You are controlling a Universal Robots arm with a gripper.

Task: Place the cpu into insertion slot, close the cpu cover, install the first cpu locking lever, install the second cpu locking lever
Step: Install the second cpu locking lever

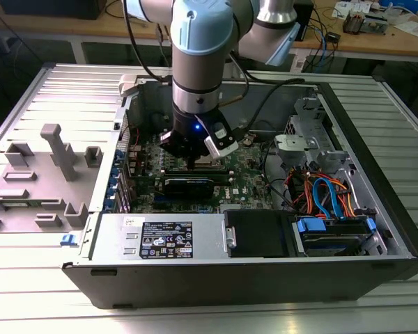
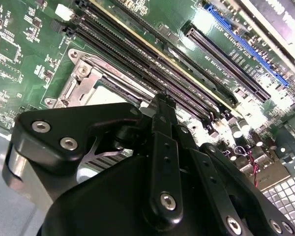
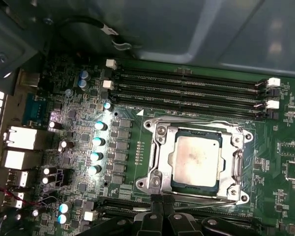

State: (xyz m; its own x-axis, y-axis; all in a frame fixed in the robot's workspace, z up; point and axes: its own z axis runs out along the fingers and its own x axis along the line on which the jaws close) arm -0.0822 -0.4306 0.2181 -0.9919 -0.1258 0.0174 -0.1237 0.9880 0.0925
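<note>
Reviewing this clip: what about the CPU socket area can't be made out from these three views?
- Exterior view: the insertion slot is hidden under the arm's wrist and gripper.
- Second wrist view: the gripper's black body covers most of the cpu cover.
- First wrist view: the cpu sits under the cover; whether both levers are latched is too fine to tell.

No legible text anywhere. The black-and-white rectangular label [image 1: 166, 240] on the grey metal power supply box [image 1: 160, 236], at the near side of the open case in the exterior view, carried print and certification-style marks, all too small to read. A small white sticker [image 1: 133, 221] sat just to its left in the exterior view, also unreadable. The green motherboard [image 3: 88, 147] had fine white silkscreen markings in both wrist views, none decipherable. The dull silver-grey square chip [image 3: 195, 156] showed a smudged top with no readable marking.
</note>
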